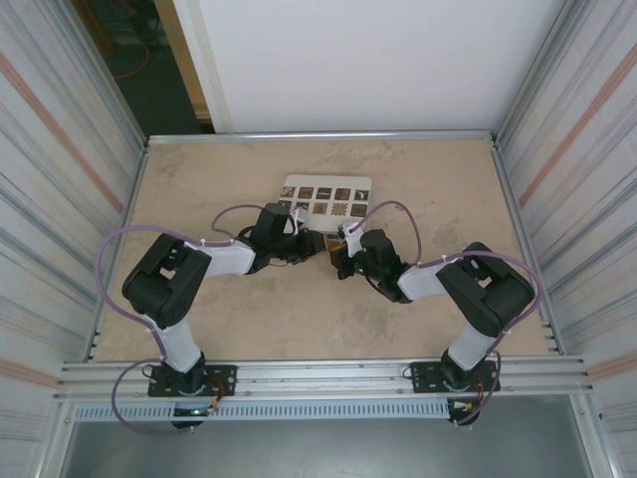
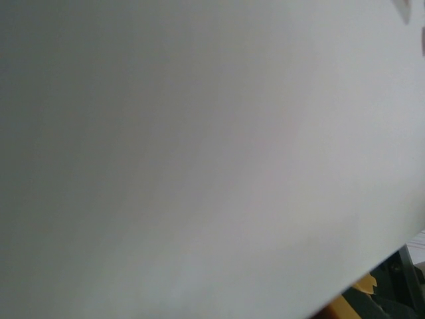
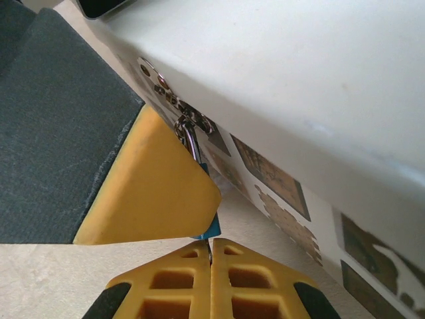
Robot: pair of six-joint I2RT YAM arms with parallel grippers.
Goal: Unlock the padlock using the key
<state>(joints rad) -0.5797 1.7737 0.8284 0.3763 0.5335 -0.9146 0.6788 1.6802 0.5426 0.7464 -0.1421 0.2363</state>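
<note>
My two grippers meet tip to tip at mid-table, the left gripper (image 1: 309, 246) coming from the left and the right gripper (image 1: 340, 257) from the right. In the right wrist view the right gripper (image 3: 211, 256) is shut, its yellow fingers pressed on a thin dark key (image 3: 211, 246). Just beyond sits the small blue padlock (image 3: 212, 228), its silver shackle (image 3: 192, 143) rising to a metal latch (image 3: 154, 74). A yellow finger (image 3: 153, 193) of the left gripper covers most of the padlock and holds it. The left wrist view is a white blur with a yellow part (image 2: 352, 302) at the bottom right.
A white box (image 1: 328, 194) printed with brown pictures lies just behind the grippers, and its edge (image 3: 269, 174) runs close past the padlock. Metal rails and ribbed walls close the table in on the left, right and near sides.
</note>
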